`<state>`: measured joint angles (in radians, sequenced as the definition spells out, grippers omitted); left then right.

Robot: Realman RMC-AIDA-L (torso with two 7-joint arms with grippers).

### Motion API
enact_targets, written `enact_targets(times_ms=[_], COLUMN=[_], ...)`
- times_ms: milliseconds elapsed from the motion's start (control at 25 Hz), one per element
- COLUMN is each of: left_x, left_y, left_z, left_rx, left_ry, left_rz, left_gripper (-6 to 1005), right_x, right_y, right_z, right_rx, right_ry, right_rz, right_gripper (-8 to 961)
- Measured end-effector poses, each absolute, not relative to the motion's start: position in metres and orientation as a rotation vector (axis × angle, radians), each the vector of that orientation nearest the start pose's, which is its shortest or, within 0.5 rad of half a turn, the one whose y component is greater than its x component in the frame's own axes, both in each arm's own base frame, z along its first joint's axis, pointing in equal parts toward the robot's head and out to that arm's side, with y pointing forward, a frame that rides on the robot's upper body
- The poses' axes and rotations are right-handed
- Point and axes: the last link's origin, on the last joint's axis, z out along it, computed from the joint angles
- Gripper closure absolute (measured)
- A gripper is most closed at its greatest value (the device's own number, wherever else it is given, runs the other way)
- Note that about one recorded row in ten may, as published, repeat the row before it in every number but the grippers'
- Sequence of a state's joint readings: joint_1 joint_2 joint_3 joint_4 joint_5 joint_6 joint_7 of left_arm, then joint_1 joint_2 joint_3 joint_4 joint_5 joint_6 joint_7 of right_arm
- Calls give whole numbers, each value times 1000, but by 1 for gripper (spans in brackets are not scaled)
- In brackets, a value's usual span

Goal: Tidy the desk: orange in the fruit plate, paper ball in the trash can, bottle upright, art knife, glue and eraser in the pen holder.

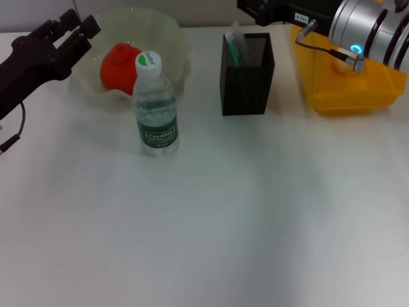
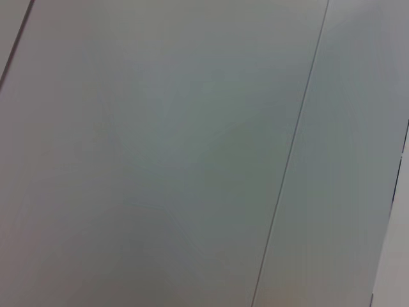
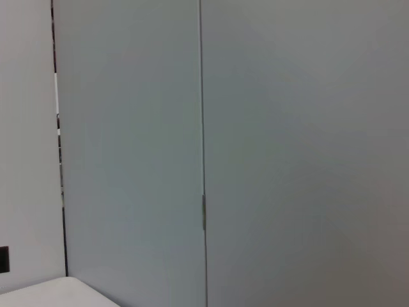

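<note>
Head view, upright bottle (image 1: 155, 105), "Cestbon" label (image 1: 159, 135)

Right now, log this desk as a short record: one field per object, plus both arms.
orange: in the fruit plate, back left
bottle: upright, in front of the plate
pen holder: black mesh, back centre, items inside
trash can: yellow, back right
left pincer: raised beside the plate, holding nothing
right arm: raised over the trash can, pincer out of view
</note>
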<state>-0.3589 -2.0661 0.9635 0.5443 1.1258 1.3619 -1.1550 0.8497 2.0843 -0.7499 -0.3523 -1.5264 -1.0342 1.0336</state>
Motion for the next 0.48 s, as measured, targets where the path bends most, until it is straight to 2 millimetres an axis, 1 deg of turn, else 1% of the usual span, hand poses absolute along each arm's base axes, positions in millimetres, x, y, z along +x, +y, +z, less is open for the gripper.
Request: enact_targets(times_ms=[40,200,240,280,360,400,440,480], left_x=[-276,-276,-273,-273,-269,-269,-268,-267], left_y=[336,335,334,334,334,334,335,335], left_z=[33,33,33,33,35,35,41,43], left_rx=[-2081,-2082,-2094,-2094,-2103,-2103,-2112,-2118], left_ry=[-635,-637,-634,-634,-644,-644,-652,-654], left_rz=[-1166,-1170,-1194,-1194,-1223,-1223,-1241,-1248], left_gripper=[515,515,515,515,515,515,514,514], right_x=[177,183,186,186,196,196,198,202], right_y=[443,439,437,437,421,421,416,405], right_z=[-23,-20,-18,-18,-4,-4,2,15], right_rx=[-2318,-2292,-2278,-2278,-2232,-2232,-2224,-2222], right_ry=[400,437,450,450,498,498,514,551], right_rz=[815,849,875,875,1028,1028,1079,1169], right_gripper=[732,565,523,501,457,435,413,391])
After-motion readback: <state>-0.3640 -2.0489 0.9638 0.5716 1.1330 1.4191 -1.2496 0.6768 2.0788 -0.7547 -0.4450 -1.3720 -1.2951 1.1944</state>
